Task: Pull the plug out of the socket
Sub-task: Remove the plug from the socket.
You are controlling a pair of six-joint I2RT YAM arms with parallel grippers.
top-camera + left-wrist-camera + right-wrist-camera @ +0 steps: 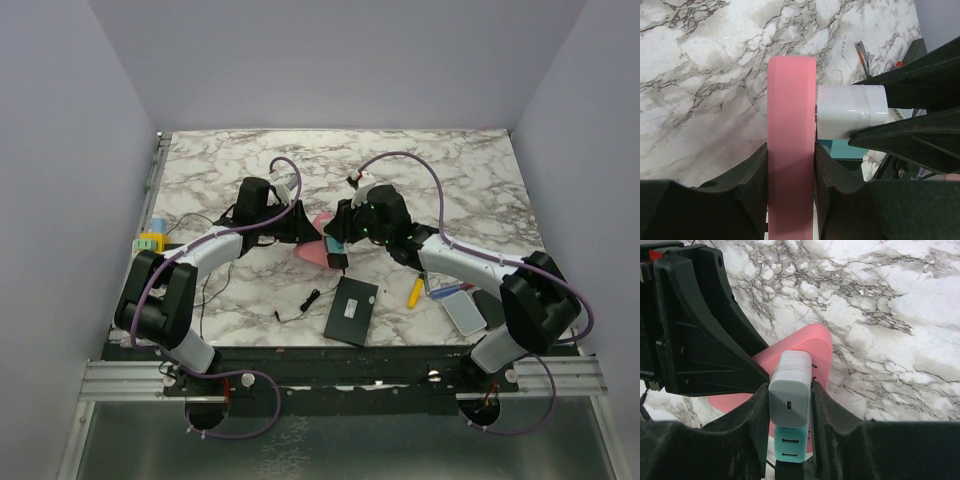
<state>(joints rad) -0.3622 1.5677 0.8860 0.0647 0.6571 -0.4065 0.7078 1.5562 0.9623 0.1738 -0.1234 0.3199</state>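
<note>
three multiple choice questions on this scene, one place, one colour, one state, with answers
1. Where does the black flat box lie? A) front of the table, between the arms B) far left corner C) atop the socket
2. Colour of the socket block in the left gripper? A) green B) pink C) black
3. The right gripper is: A) open B) out of view C) shut on the white plug
Answers: 1 A, top view shows it there; 2 B, left wrist view shows pink; 3 C, it clamps both plug sides.
</note>
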